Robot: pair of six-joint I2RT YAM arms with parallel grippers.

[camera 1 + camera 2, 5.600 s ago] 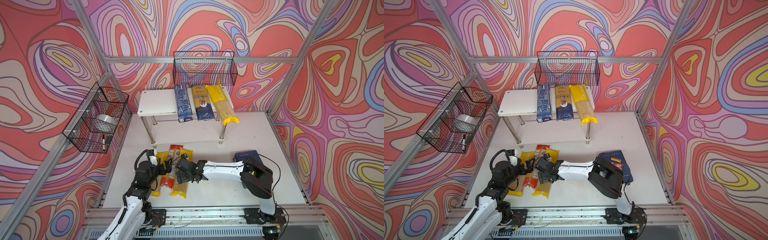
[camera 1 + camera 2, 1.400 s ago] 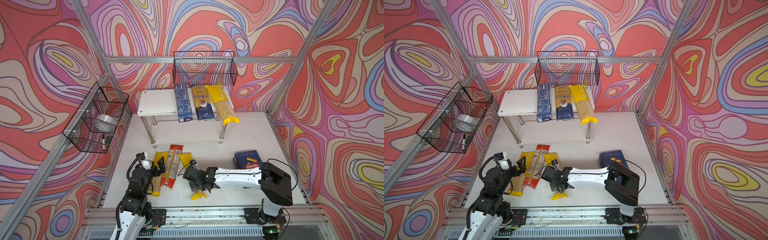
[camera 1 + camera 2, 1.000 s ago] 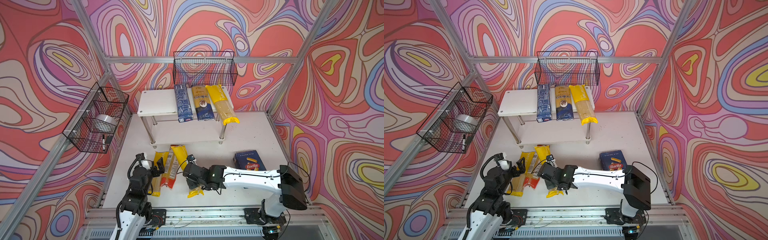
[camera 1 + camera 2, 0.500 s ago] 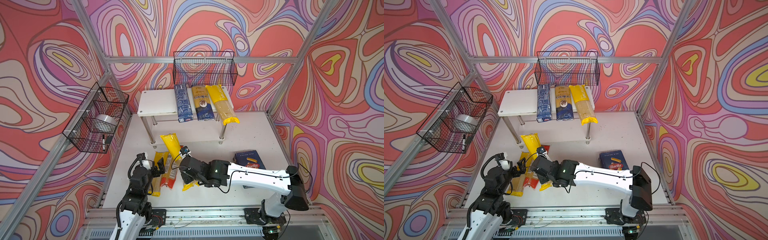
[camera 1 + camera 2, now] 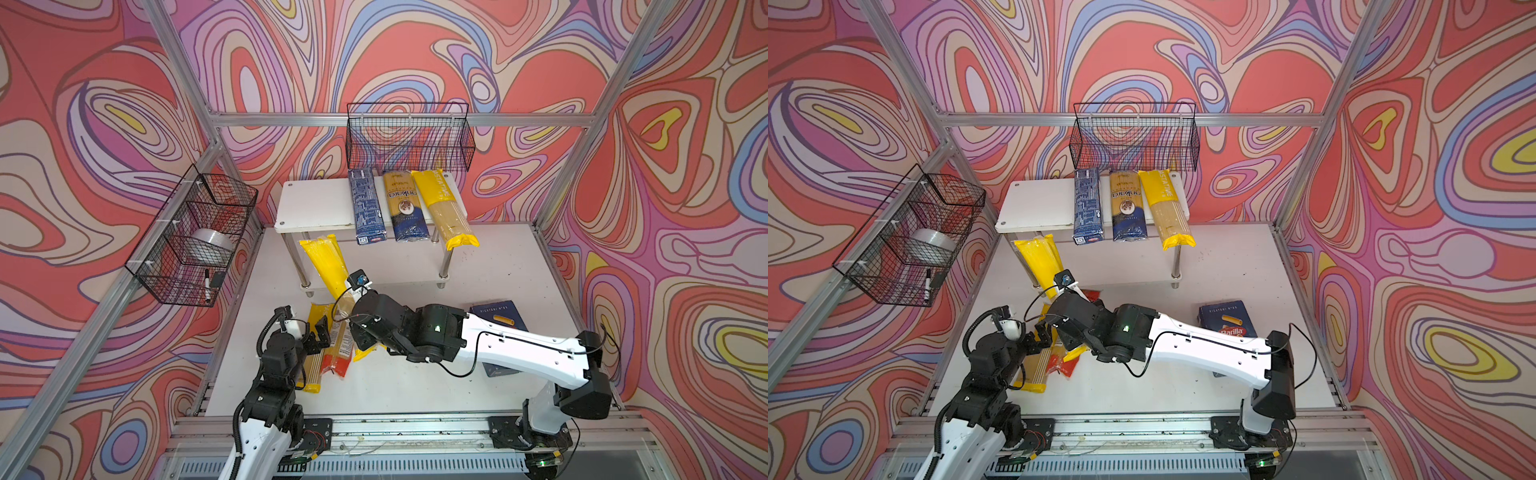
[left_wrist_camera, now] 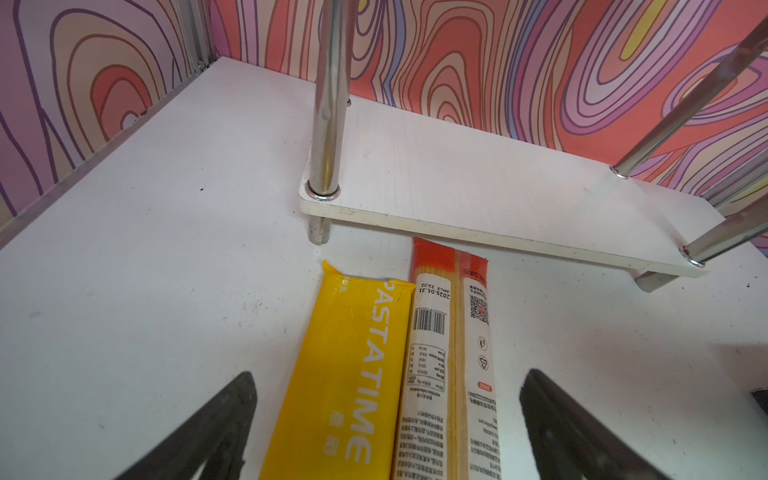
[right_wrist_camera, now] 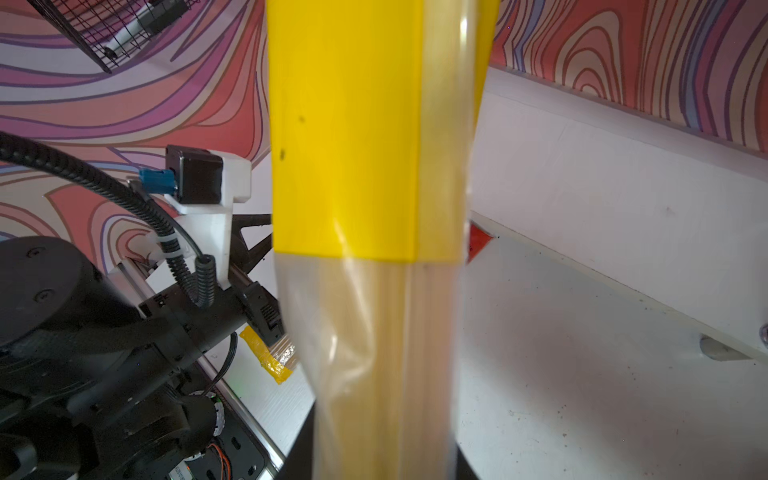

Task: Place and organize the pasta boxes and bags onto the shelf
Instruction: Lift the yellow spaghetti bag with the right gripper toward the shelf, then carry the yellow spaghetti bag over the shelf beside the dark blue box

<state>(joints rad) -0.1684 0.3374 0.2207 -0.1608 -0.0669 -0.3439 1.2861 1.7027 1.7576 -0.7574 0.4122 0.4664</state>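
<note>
step: carry the held yellow bag (image 5: 328,266) up to the shelf (image 5: 311,203) and lay it on the bare part of the top tier, beside the long box (image 5: 366,210).
how to do it well: in my judgement the bag must clear the front edge of the top tier before it is tipped flat; it sticks far out of the grip, so swing slowly and keep it parallel to the three packs already there.
right hand (image 5: 360,337): clenched on the yellow bag near its clear lower part; in the right wrist view the bag (image 7: 374,208) fills the middle.
left hand (image 6: 386,436): released, fingers spread over two bags on the bench (image 5: 415,386), touching neither as far as can be seen.
yellow bag: long, slim, yellow upper half, clear lower half showing spaghetti; tilted, its top end near the shelf's front left leg.
waiting: another yellow bag (image 6: 345,374), red-ended bag (image 6: 449,353), Barilla box (image 5: 1225,318).
</note>
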